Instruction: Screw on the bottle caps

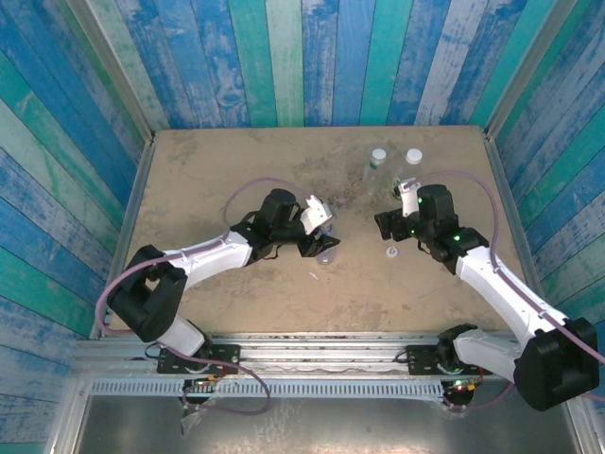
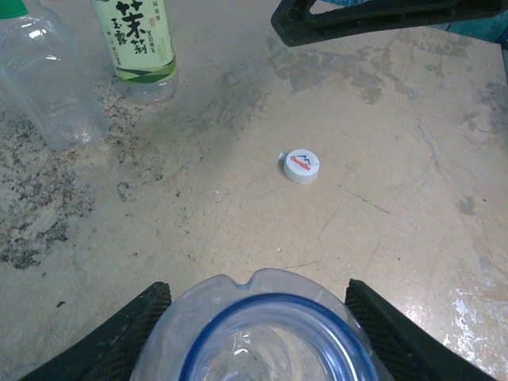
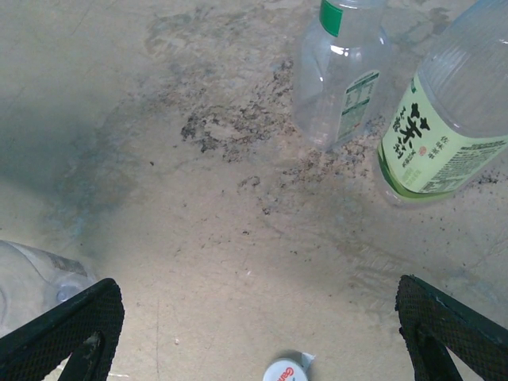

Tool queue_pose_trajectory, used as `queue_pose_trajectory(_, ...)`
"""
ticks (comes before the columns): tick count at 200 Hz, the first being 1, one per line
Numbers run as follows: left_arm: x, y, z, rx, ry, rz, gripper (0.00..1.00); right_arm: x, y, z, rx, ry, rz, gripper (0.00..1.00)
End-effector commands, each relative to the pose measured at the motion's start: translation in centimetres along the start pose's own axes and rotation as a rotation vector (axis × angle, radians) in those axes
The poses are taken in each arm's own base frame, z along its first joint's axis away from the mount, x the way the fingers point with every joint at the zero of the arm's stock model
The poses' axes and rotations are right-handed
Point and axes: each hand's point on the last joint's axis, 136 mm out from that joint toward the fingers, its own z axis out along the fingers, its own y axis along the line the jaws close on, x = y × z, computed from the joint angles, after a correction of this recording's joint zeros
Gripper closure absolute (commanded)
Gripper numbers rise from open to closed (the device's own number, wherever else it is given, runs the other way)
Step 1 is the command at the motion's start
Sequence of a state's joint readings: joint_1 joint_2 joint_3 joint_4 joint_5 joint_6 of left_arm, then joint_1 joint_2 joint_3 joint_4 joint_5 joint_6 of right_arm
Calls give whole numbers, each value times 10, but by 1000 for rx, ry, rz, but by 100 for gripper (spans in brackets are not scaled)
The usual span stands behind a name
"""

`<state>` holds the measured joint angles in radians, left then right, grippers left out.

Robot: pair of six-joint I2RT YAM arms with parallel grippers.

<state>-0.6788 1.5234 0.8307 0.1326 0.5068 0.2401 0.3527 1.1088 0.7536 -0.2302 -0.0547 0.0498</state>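
My left gripper [image 1: 324, 244] [image 2: 258, 337] is partly open around a clear uncapped bottle [image 1: 327, 253] at mid-table. Its open mouth with a blue ring [image 2: 274, 345] sits between the black fingers [image 2: 119, 337]. One loose white cap with red print [image 1: 390, 252] [image 2: 302, 166] [image 3: 286, 371] lies flat on the table to the bottle's right. My right gripper [image 1: 389, 230] [image 3: 258, 333] hangs wide open just above and behind that cap, holding nothing. At the back stand a green-labelled bottle [image 1: 413, 168] [image 2: 139, 40] [image 3: 440, 127] and a clear bottle [image 1: 378, 163] [image 2: 44, 75] [image 3: 341, 71], both with white caps on.
The sandy table [image 1: 217, 180] has a dark speckled patch [image 3: 230, 127] in front of the two back bottles. Blue and green plank walls [image 1: 85, 142] close in the left, back and right sides. A small white scrap [image 1: 313, 277] lies near the uncapped bottle.
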Motion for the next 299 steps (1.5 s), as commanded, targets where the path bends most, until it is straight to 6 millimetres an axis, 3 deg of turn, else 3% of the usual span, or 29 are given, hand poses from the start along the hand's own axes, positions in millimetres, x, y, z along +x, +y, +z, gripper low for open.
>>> queue_pose_trajectory(1, 9, -14, -4, 62, 17, -8, 38, -2, 2, 2, -19, -3, 4, 8)
queue_pose_trajectory(40, 1, -13, -7, 45, -34, 7, 24, 3, 3, 6, -24, 1, 12, 9)
queue_pose_trajectory(66, 0, -11, -9, 22, -68, 20, 8, 5, 4, 5, -31, -4, 13, 9)
queue_pose_trajectory(97, -4, -10, -14, -16, -137, 34, 0, 8, 3, 5, -25, -4, 45, 8)
queue_pose_trajectory(110, -7, -7, -17, -44, -180, 30, 6, 6, 3, 4, -28, -22, 58, 6)
queue_pose_trajectory(163, -16, -2, -29, -111, -339, 0, 6, -2, 9, -11, -81, -229, 113, 0)
queue_pose_trajectory(178, -15, -2, -32, -126, -374, 4, 6, -3, 2, -13, -51, -266, 164, 0)
queue_pose_trajectory(202, -11, -9, -35, -103, -431, 34, 3, 10, 2, -7, -49, -197, 162, 0)
queue_pose_trajectory(218, -7, -14, -35, -88, -464, 61, 1, 24, -11, 1, 31, -110, 213, 3)
queue_pose_trajectory(237, -6, -20, -37, -69, -515, 92, 2, 36, -13, 8, 44, -63, 258, 3)
queue_pose_trajectory(260, -2, -22, -32, -53, -526, 102, 0, 40, -11, 10, 27, -73, 278, 3)
queue_pose_trajectory(299, 7, -18, -28, -74, -526, 117, 9, 43, -11, 14, 27, -54, 267, 1)
